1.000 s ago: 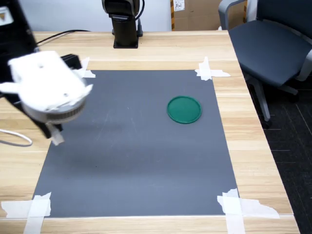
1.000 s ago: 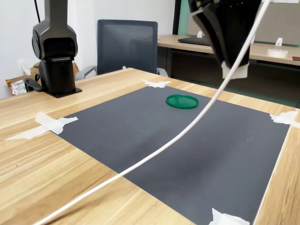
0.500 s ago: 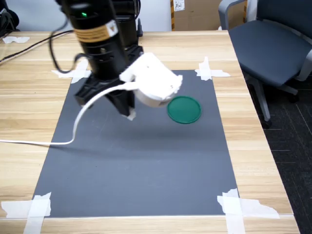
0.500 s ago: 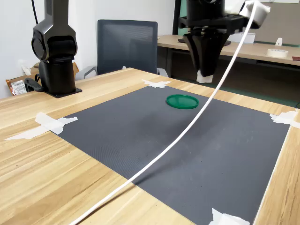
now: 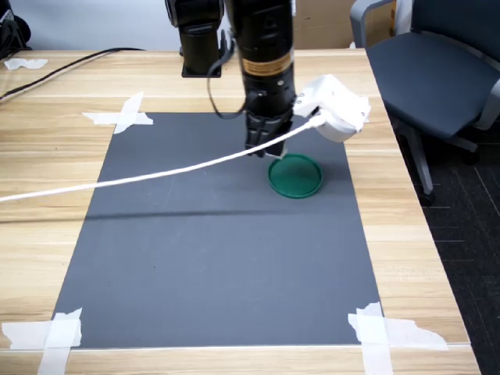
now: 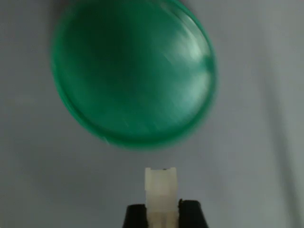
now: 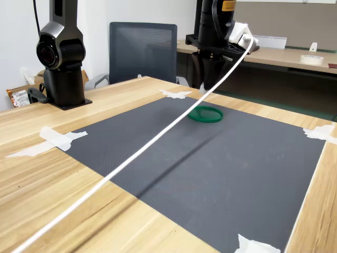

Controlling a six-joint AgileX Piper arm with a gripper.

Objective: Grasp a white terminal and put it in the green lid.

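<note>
Tabletop (image 5: 437, 258): carrying a taped dark mat.
Pincer (image 6: 161, 213): pinching the white terminal (image 6: 160, 186), hovering beside the green lid (image 5: 295, 175) for dropping.

A light wooden table (image 5: 195, 78) carries a dark grey mat (image 5: 211, 250), taped down at its 4 corners with white masking tape (image 5: 125, 116). The green lid (image 5: 295, 175) lies on the mat.

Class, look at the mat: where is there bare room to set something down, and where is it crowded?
Most of the mat is bare: the whole stretch between the green lid and the taped corners, crossed only by the white cable. It is crowded only at the lid, where the gripper holds the white terminal.
</note>
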